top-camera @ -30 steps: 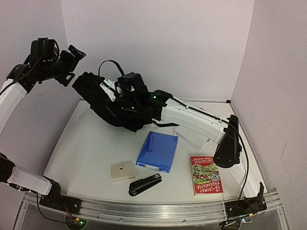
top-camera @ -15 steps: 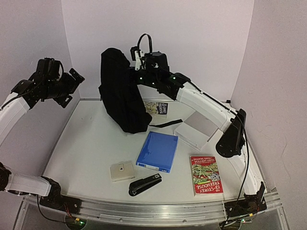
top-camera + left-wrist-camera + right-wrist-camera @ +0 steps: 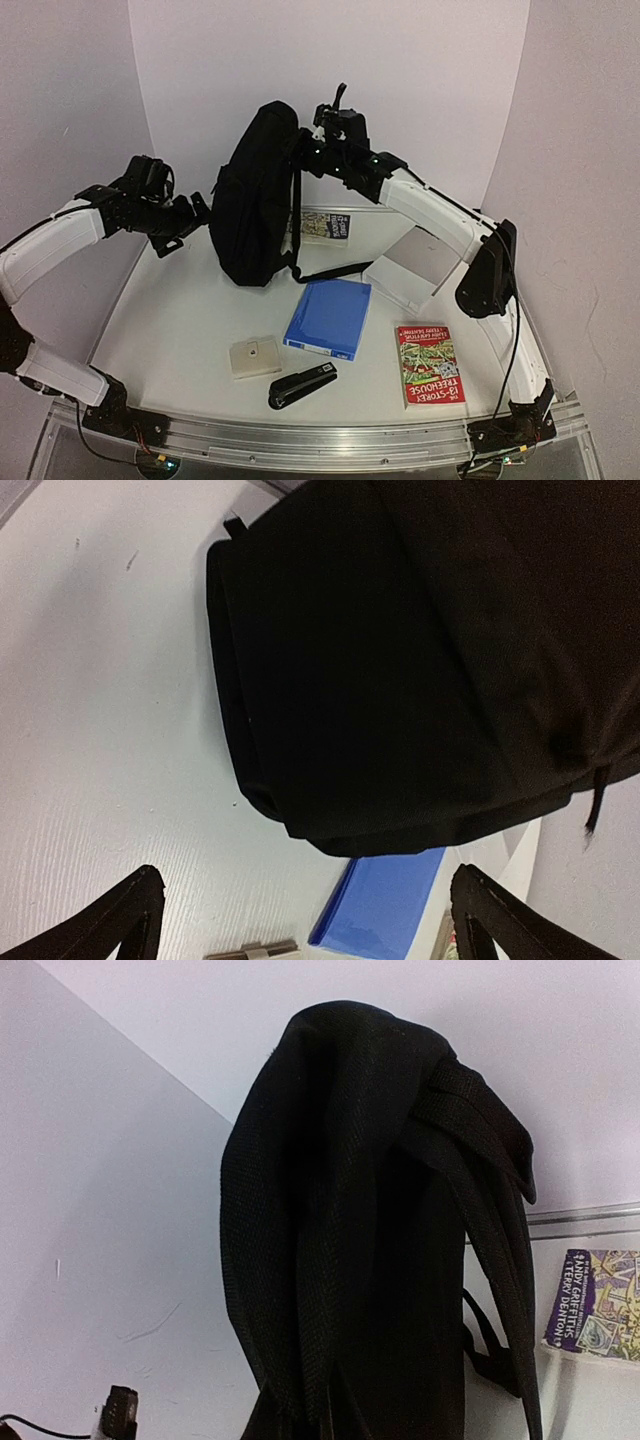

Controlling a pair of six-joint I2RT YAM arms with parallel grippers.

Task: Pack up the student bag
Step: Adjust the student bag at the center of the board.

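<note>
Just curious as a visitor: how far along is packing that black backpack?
Nothing looks packed yet. The right gripper holds the student bag up by its top; the open left gripper hovers beside it. Blue folder, stapler and red book lie on the table.

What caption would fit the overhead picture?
Right gripper holds the black backpack upright; open left gripper hovers beside it.

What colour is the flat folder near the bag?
Folder: blue, clearest in top external view.
</note>
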